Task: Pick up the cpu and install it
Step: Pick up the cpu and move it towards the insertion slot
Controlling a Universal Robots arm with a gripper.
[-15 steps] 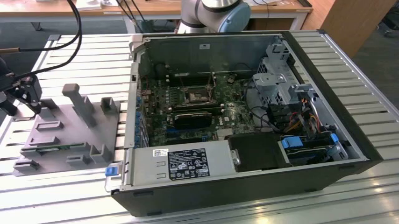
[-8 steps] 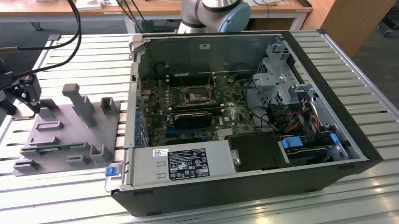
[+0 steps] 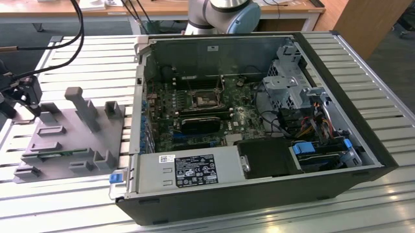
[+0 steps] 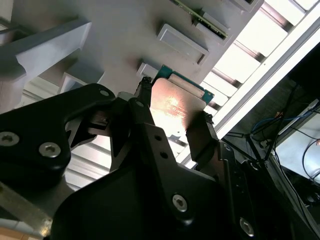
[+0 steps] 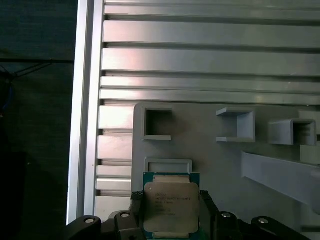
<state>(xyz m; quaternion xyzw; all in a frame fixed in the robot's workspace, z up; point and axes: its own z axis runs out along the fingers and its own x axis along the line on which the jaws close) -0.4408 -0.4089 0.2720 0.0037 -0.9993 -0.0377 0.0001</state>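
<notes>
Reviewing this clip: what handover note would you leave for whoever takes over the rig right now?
Gripper: shut on the cpu, fingers against two opposite edges.
Cpu: between the fingers, over the grey fixture plate, which lies to the exterior view's left of the open computer case. It is lifted clear of the plate.
Done: cpu grasped.
Left: installation; the cpu is not at the motherboard socket inside the case.
</notes>
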